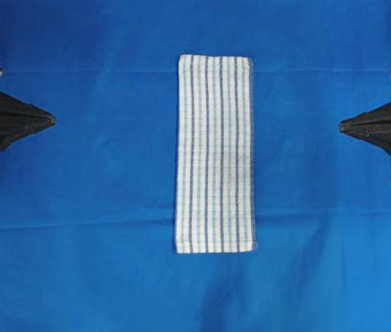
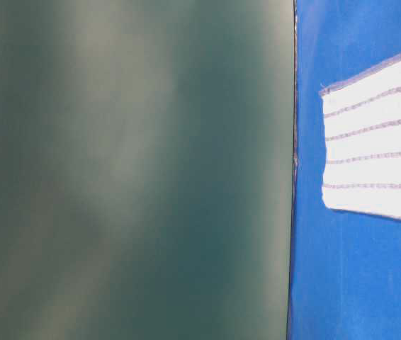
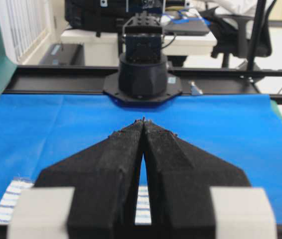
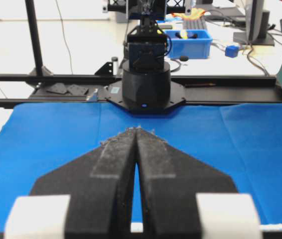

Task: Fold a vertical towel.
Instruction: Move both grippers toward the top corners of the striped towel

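Narrow rectangular white cloth towel with thin dark-blue and light-blue stripes (image 1: 215, 153) lies flat at the middle of the large plain blue cloth (image 1: 85, 173), long axis running top to bottom in the overhead view. All four edges straight, corners squared; far short edge and right long edge cast a thin shadow line. Nothing touching it.

Left black gripper (image 1: 50, 120) sits at the overhead view's left margin, tip pointing at the towel, well apart from its left long edge. Left wrist view: fingers pressed together at the tips, holding nothing; a strip of towel visible beneath them.

Right black gripper (image 1: 342, 126) mirrors it at the right margin, likewise well apart from the towel's right long edge. Right wrist view: fingers meet at the tips, nothing between.

Bare blue cloth on every side of the towel; faint crease lines cross it near the towel's two ends.

Table-level view: mostly blurred dark green surface; one short end of the towel shows at right.
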`<action>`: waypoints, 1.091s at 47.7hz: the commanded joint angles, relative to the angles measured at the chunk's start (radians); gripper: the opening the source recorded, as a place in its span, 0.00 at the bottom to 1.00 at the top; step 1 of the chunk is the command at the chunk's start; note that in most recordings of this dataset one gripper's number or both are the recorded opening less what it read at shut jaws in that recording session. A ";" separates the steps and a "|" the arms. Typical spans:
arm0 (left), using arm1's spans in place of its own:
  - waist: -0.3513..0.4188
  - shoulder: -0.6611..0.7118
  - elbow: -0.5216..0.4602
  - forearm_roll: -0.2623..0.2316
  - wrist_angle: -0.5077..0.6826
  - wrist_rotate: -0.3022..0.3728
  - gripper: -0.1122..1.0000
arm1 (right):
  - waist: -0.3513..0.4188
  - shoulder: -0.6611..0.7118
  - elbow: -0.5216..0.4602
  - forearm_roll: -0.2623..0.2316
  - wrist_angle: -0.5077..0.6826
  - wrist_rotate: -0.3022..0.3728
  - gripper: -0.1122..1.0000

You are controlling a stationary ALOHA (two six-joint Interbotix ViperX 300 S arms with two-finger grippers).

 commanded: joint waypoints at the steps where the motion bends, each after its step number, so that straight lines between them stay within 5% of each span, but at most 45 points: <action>1: 0.011 0.031 -0.035 -0.031 -0.008 -0.023 0.10 | -0.037 0.017 -0.032 0.006 -0.002 0.002 0.10; 15: 0.146 0.219 -0.071 -0.034 -0.034 -0.032 0.10 | -0.245 0.141 -0.087 0.008 0.140 0.018 0.10; 25: 0.258 0.442 -0.138 -0.032 -0.069 -0.052 0.10 | -0.408 0.307 -0.104 0.005 0.118 0.018 0.10; 33: 0.322 0.629 -0.212 -0.032 -0.074 -0.052 0.12 | -0.465 0.479 -0.156 -0.002 0.098 0.012 0.11; 37: 0.344 0.715 -0.255 -0.032 -0.075 -0.052 0.26 | -0.480 0.583 -0.199 -0.005 0.095 0.011 0.17; 45: 0.390 0.884 -0.353 -0.031 -0.077 -0.037 0.66 | -0.520 0.772 -0.268 -0.021 0.084 0.009 0.59; 52: 0.431 1.026 -0.419 -0.031 -0.091 -0.037 0.83 | -0.531 0.916 -0.331 -0.032 0.074 0.009 0.61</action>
